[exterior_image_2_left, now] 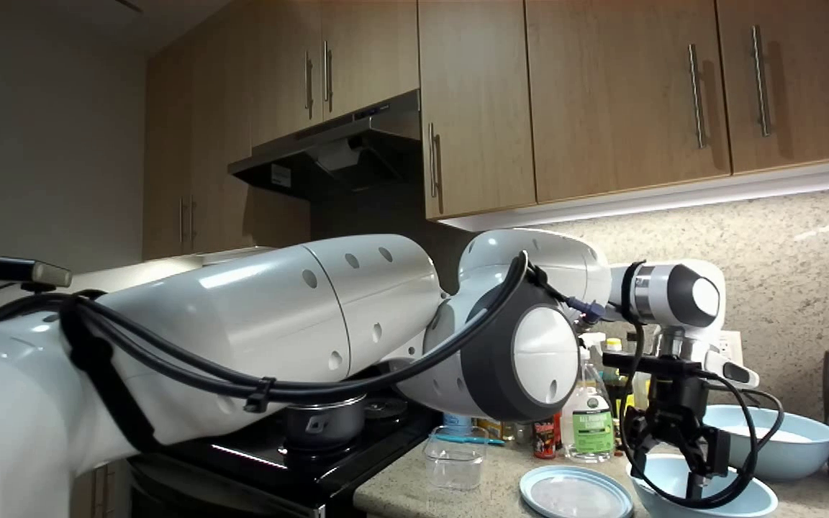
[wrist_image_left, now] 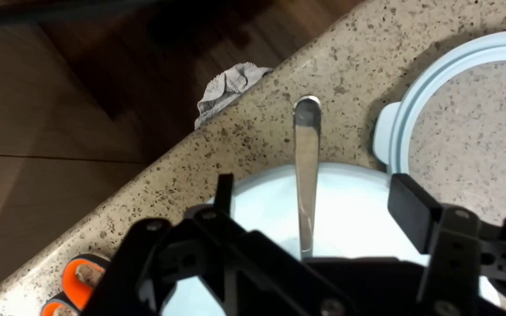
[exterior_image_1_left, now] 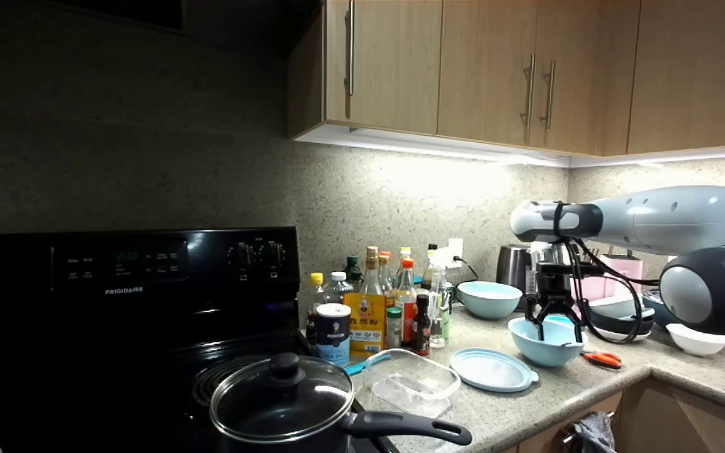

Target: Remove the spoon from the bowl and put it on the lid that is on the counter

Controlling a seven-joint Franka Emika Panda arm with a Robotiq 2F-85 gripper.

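The pale blue-green bowl (exterior_image_1_left: 546,353) stands on the counter under my gripper (exterior_image_1_left: 559,338). It also shows in an exterior view (exterior_image_2_left: 749,502) and in the wrist view (wrist_image_left: 270,210). The metal spoon (wrist_image_left: 307,162) lies with its handle over the bowl's rim, pointing toward the counter edge; its head is hidden behind the gripper. My gripper (wrist_image_left: 316,204) is open, one finger on each side of the handle, touching neither side. In an exterior view the gripper (exterior_image_2_left: 677,471) is low over the bowl. The pale blue lid (exterior_image_1_left: 493,370) lies flat beside the bowl, also in the wrist view (wrist_image_left: 399,131).
A similar bowl (exterior_image_1_left: 489,299) stands behind by the kettle (exterior_image_1_left: 511,275). Orange-handled scissors (exterior_image_1_left: 603,359) lie beside the bowl. A clear container (exterior_image_1_left: 413,374), several bottles and a lidded pot (exterior_image_1_left: 284,399) stand past the lid. The counter edge (wrist_image_left: 182,149) runs close to the bowl.
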